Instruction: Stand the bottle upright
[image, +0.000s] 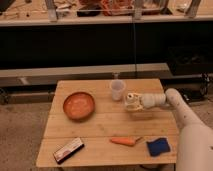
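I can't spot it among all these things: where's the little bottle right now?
In the camera view the bottle is over the table's right half, at the tip of the gripper, just right of the clear cup.

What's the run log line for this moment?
gripper: at bottle, just right of clear cup | bottle: pose unclear | table: orange bowl left, carrot and blue sponge front

No lettering legible, even on the claw (131, 101) beside the cup (117, 90).
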